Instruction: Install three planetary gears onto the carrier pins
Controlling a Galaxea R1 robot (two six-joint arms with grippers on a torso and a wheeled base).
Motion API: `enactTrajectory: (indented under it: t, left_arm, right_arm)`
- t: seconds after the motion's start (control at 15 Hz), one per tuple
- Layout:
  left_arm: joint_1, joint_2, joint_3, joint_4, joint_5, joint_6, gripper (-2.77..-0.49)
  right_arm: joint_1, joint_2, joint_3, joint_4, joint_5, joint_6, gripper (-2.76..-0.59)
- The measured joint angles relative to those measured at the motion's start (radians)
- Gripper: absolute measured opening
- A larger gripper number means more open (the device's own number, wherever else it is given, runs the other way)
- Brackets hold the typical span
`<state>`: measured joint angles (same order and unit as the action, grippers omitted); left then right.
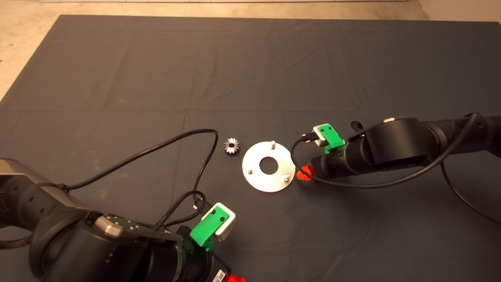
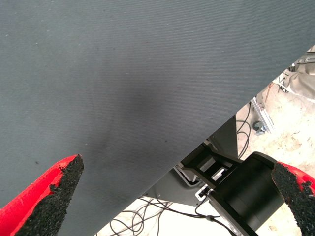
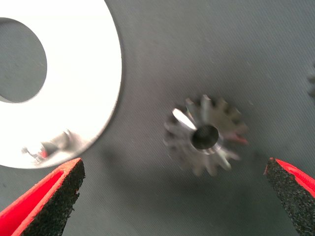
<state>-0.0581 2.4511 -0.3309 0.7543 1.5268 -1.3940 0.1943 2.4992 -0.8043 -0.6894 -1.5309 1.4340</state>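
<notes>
Dark grey mat (image 1: 156,78) across the table, faintly creased, pale floor (image 1: 23,43) beyond its far and left edges. Flat on the mat near centre: round silver disc (image 1: 268,166) with large central hole, three carrier pins upright at roughly 12 (image 1: 273,144), 4 (image 1: 287,177) and 8 o'clock (image 1: 249,171) on its face. At 10 o'clock from the disc, just beside its rim and apart from it: one small toothed gear (image 1: 231,146), lying flat. Second gear (image 3: 205,135), seen in the right wrist view only, flat on the mat just beside the disc edge, bore upward, not touching it.
</notes>
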Motion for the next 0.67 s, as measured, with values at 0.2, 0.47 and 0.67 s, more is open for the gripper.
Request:
enactTrajectory:
  t: [0.2, 0.47, 0.67]
  left_arm:
    - [0.0, -0.004, 0.0, 0.001, 0.0, 0.0, -0.49]
    - [0.0, -0.011, 0.0, 0.002, 0.0, 0.0, -0.49]
    - [0.0, -0.022, 0.0, 0.002, 0.0, 0.0, -0.49]
  right_arm:
    - [0.0, 0.011, -0.015, 0.001, 0.0, -0.016, -0.6]
    - [0.0, 0.011, -0.036, 0.001, 0.0, -0.039, -0.6]
    - [0.0, 0.011, -0.044, 0.001, 0.0, -0.05, -0.62]
